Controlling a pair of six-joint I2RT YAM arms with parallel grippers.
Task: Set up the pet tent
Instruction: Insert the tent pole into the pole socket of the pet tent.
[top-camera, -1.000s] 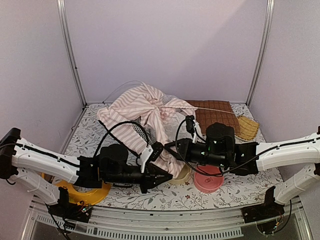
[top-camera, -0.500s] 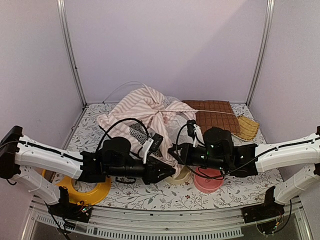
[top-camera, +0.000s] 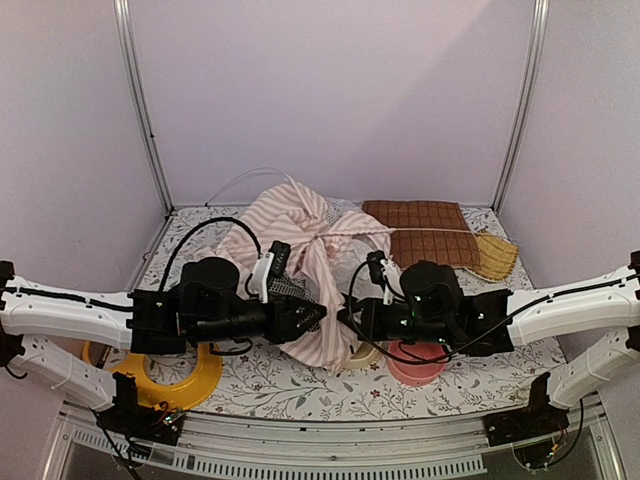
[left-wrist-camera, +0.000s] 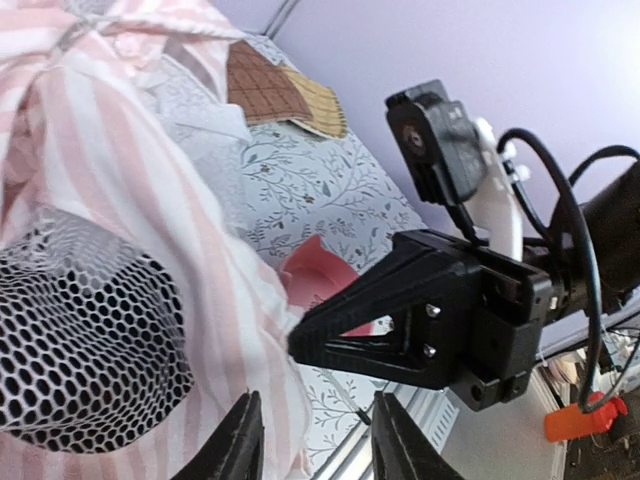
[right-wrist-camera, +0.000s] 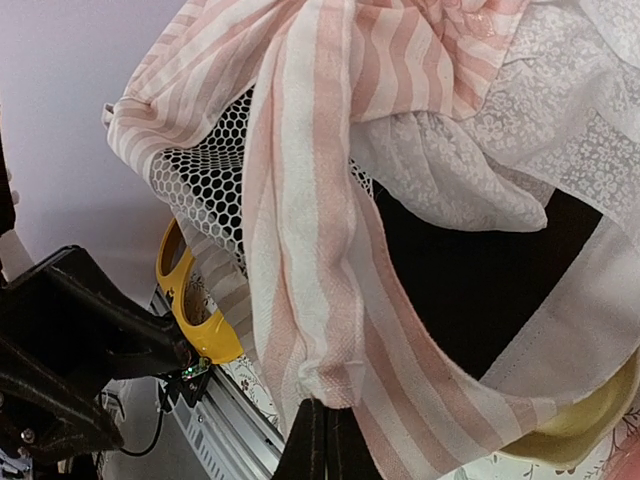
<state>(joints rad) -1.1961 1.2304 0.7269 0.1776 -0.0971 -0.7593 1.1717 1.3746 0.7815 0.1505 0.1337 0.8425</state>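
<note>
The pet tent is a crumpled heap of pink-and-white striped cloth with white mesh, lying mid-table. My left gripper is at its near side, open, with nothing between its fingers; in the left wrist view the striped cloth lies against the left finger and a thin clear pole tip crosses the gap. My right gripper faces it tip to tip. In the right wrist view it is shut on a folded corner of the tent cloth.
A brown quilted mat and a tan woven mat lie at the back right. A yellow plastic frame sits front left. A cream bowl and a pink bowl sit under the right arm.
My left gripper has opened and let go of the cloth, and has moved away from the front edge. The right gripper has moved slightly down, still holding the cloth.
</note>
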